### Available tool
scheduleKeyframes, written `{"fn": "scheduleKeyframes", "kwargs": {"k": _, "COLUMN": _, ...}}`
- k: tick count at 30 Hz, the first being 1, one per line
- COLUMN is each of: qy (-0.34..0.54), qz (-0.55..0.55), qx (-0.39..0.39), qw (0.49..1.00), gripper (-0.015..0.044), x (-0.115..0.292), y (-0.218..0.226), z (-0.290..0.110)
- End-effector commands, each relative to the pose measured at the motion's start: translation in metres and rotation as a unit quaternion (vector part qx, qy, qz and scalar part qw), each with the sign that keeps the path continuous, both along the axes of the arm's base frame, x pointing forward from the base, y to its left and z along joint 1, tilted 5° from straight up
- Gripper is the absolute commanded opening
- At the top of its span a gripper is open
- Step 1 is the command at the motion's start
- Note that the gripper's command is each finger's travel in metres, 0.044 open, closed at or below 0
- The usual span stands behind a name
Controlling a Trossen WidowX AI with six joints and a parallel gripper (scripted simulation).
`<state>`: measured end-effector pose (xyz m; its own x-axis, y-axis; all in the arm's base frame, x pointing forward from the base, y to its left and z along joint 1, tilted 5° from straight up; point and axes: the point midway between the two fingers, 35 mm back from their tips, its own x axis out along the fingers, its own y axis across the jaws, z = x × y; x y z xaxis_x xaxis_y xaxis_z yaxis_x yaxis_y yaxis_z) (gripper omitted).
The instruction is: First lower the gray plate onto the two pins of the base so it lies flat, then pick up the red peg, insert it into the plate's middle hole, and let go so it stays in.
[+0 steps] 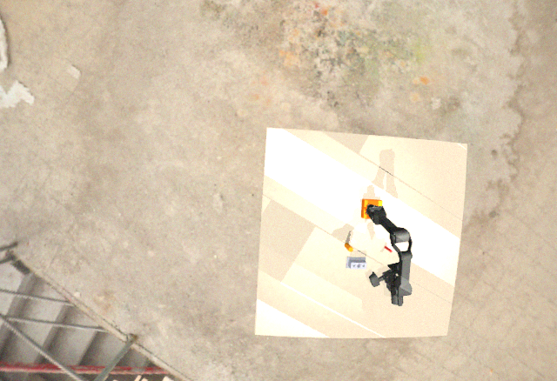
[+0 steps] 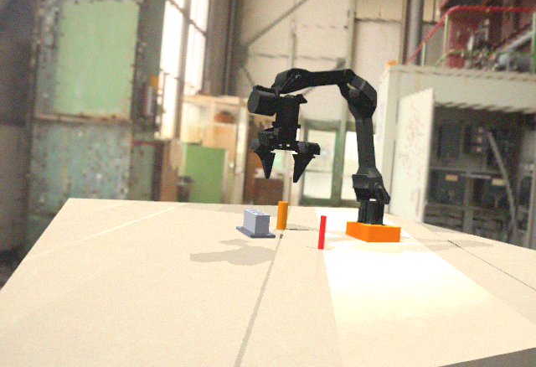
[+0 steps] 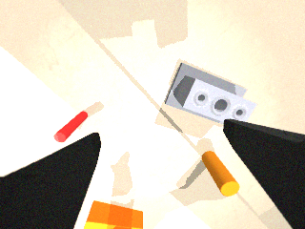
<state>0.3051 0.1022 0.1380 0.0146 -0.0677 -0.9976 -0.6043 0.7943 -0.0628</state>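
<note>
While the black parallel-jaw gripper (image 2: 282,162) is hung high over the pale tabletop (image 2: 130,293), its jaws are spread almost to their limit and nothing is held between them. The gray rectangular plate (image 3: 216,102) is seen seated on the flat gray base (image 2: 255,232), its three holes facing up, so the first step is judged done, though the pins themselves cannot be made out. The slim red cylindrical peg (image 2: 322,232) is found standing upright between the plate and the arm's orange block pedestal (image 2: 385,235), well apart from each; it is presumably left on end so it can be pinched from above. An orange cylinder (image 2: 282,214) is stood just beside the plate, on its far side in the exterior view, and is judged a bystander. Open room is seen all around the peg, so a straight descent should be possible, but the orange cylinder sits close enough to the plate that the later insertion must be watched. The table edges are well away.
</note>
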Motion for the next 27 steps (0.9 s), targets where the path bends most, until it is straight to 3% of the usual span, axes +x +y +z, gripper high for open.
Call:
{"fn": "scheduleKeyframes", "kwargs": {"k": 1, "qy": -0.01, "qz": -0.31, "qx": 0.005, "qw": 0.951, "gripper": 0.044, "x": -0.041, "y": 0.038, "z": -0.007}}
{"fn": "scheduleKeyframes", "kwargs": {"k": 9, "qy": -0.023, "qz": -0.523, "qx": 0.005, "qw": 0.852, "gripper": 0.044, "x": -0.074, "y": 0.062, "z": -0.009}}
{"fn": "scheduleKeyframes", "kwargs": {"k": 16, "qy": -0.034, "qz": -0.679, "qx": 0.003, "qw": 0.733, "gripper": 0.044, "x": -0.096, "y": 0.074, "z": -0.011}}
{"fn": "scheduleKeyframes", "kwargs": {"k": 27, "qy": -0.035, "qz": -0.69, "qx": 0.003, "qw": 0.723, "gripper": 0.044, "x": -0.098, "y": 0.075, "z": -0.012}}
